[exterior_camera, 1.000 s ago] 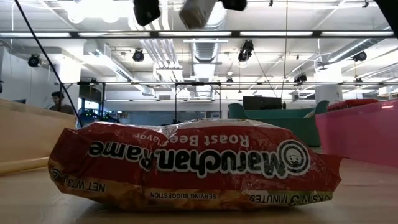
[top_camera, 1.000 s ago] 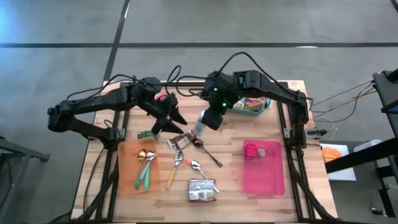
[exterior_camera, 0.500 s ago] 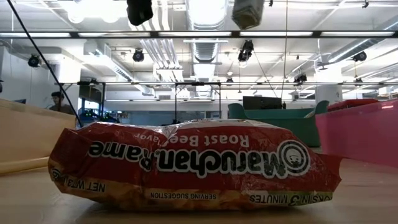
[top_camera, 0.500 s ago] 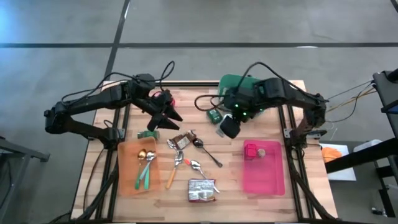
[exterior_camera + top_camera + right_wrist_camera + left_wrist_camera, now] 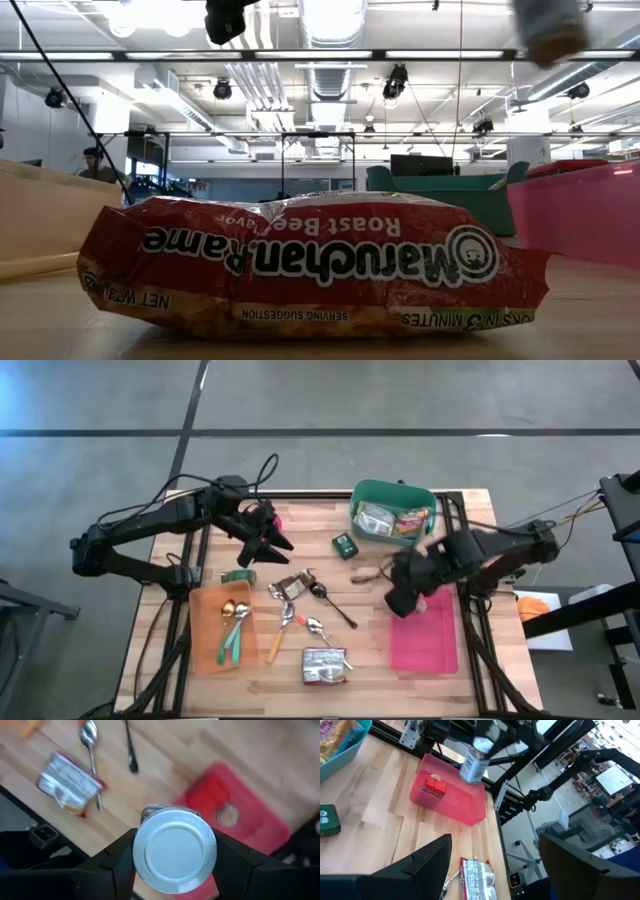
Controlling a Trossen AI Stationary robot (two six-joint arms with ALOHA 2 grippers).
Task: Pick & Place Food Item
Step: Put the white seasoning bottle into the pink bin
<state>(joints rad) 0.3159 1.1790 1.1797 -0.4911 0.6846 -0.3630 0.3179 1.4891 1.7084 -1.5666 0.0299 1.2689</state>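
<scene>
Right gripper (image 5: pixel 175 851) hung above the far-left corner of the shallow pink plastic tray (image 5: pixel 424 645) on the table's right side, its two dark fingers (image 5: pixel 112 862) clamped on a small clear jar with a white round lid (image 5: pixel 174 851), lid end facing the wrist camera. In the left wrist view the same jar (image 5: pixel 476 761) showed tilted in the air over the pink tray (image 5: pixel 470 805), clear of its floor. In the tray lay a small red block (image 5: pixel 434 786) and a small round pale piece (image 5: pixel 228 814), near each other at the tray's far end. Left gripper (image 5: pixel 270 544) hovered over the bare wooden table (image 5: pixel 370 610) at its far-left part, jaws standing apart and holding nothing; its dark fingers (image 5: pixel 427 862) framed open tabletop. A teal plastic bin (image 5: pixel 393 515) with food packets stood at the far edge, a small dark green box (image 5: pixel 345 544) just beside it on the wood. Toward the middle lay several metal spoons (image 5: pixel 300 615) and a dark wrapped snack (image 5: pixel 293 586). An orange plastic tray (image 5: pixel 203 635) on the near left held a gold spoon and green-handled cutlery. A red and silver ramen packet (image 5: pixel 310 265) lay flat near the front edge, filling the low view. A small green item (image 5: pixel 238 575) sat just beyond the orange tray.
</scene>
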